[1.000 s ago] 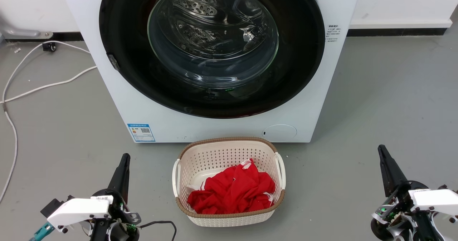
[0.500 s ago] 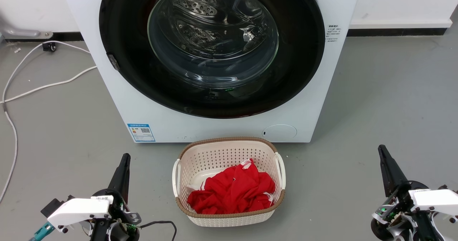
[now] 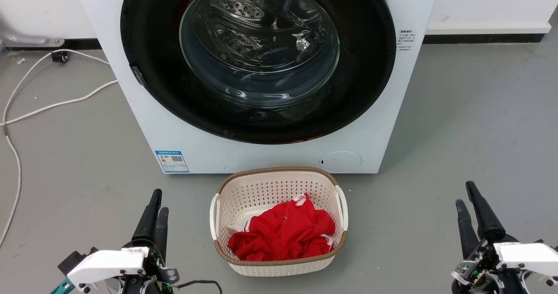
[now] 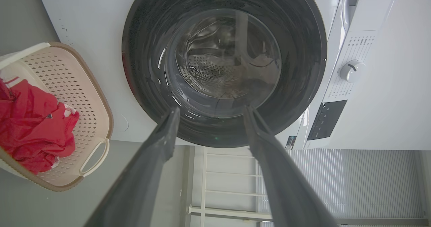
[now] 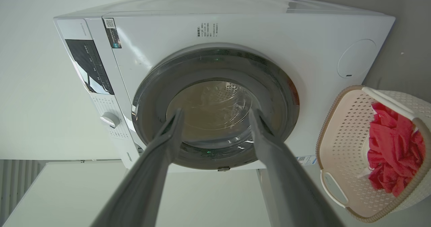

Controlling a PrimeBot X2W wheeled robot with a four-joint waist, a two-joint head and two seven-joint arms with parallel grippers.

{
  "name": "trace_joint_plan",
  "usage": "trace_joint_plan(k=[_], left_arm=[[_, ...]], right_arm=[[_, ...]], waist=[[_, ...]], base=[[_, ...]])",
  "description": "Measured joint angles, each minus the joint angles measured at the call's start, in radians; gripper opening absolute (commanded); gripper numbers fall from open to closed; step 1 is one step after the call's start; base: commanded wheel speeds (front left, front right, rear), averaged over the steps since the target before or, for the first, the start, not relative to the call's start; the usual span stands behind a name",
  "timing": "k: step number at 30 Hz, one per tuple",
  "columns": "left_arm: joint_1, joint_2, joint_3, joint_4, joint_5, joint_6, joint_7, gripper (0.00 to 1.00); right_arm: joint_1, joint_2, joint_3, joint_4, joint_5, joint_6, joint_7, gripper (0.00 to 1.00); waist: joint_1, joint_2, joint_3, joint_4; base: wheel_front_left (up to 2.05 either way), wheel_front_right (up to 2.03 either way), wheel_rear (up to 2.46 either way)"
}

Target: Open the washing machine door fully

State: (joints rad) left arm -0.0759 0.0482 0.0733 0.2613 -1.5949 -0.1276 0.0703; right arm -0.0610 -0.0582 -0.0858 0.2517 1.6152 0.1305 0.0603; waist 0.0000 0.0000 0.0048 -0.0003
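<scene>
Head view: left claw (image 3: 160, 201) and right claw (image 3: 464, 192) have spread apart.

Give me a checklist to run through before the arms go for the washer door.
1. Washing machine door open: not ok, shut flush against the washing machine.
2. Left gripper open: ok, jaws apart.
3. Right gripper open: ok, jaws apart.
4. Grippers at the door: not ok, both hang low, short of it.
5. Laundry basket out of the door's swing: cannot tell; it stands right before the washing machine.
</scene>
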Motion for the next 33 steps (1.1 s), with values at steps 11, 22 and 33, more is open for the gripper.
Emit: trace_joint_plan(k=[11, 22, 33], left_arm=[[-0.01, 0.0, -0.007, -0.06, 0.167, 0.0, -0.049, 1.0], [-0.015, 0.0, -0.037, -0.126, 0.416, 0.0, -0.093, 1.0], [-0.016, 0.0, -0.038, -0.151, 0.593, 0.0, -0.132, 1.0]], right_arm=[[0.001, 0.001, -0.001, -0.058, -0.2, 0.0, -0.048, 1.0], [0.002, 0.001, 0.01, -0.124, -0.487, 0.0, -0.089, 1.0], [0.013, 0.002, 0.031, -0.156, -0.736, 0.0, -0.128, 1.0]], waist=[[0.0, 0.0, 0.004, 0.001], [0.0001, 0.0, 0.006, 0.004], [0.0, 0.0, 0.008, 0.006]], base=[[0.0, 0.0, 0.0], [0.0, 0.0, 0.0], [0.0, 0.0, 0.0]])
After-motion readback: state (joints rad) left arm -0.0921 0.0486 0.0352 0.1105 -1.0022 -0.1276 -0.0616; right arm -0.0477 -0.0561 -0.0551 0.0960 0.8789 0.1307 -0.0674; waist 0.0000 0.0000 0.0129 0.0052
